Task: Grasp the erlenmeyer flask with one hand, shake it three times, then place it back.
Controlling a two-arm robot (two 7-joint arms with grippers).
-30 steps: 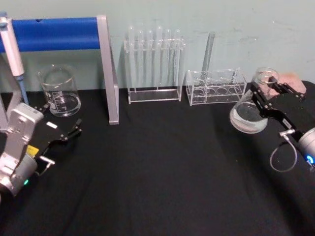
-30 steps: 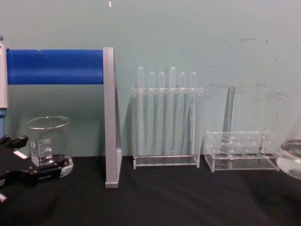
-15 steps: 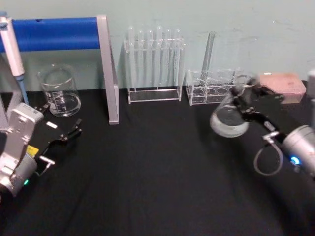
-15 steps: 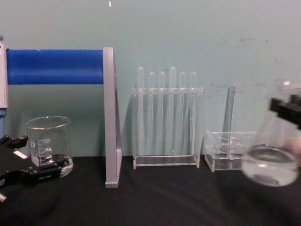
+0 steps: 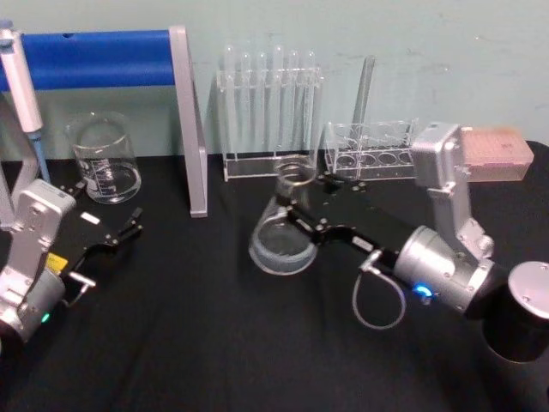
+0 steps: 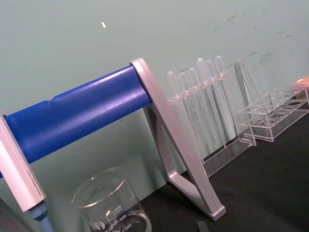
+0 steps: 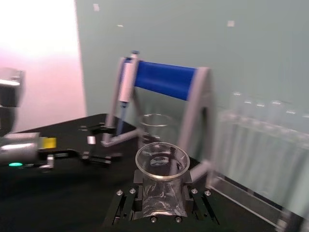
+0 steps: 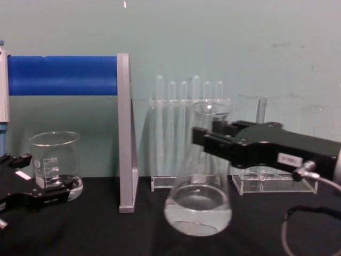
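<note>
The erlenmeyer flask (image 5: 280,236) is clear glass with a little clear liquid in its wide base. It hangs slightly tilted over the middle of the black table (image 5: 214,326). My right gripper (image 5: 298,202) is shut on its neck, reaching in from the right. In the chest view the flask (image 8: 198,210) hangs in front of the test tube rack, clamped by the right gripper (image 8: 213,140). The right wrist view looks down on the flask's rim (image 7: 161,162) between the jaws. My left gripper (image 5: 116,236) rests open at the table's left side, holding nothing.
A glass beaker (image 5: 105,160) stands at the back left under a blue-barred pipette stand (image 5: 94,58) with a pipette (image 5: 21,90) hanging on it. A test tube rack (image 5: 268,116) and a low clear rack (image 5: 375,150) line the back wall. A pink block (image 5: 493,156) sits back right.
My right arm has swung the flask leftward from the table's right edge to the middle, still gripped by the neck. The left arm has stayed put.
</note>
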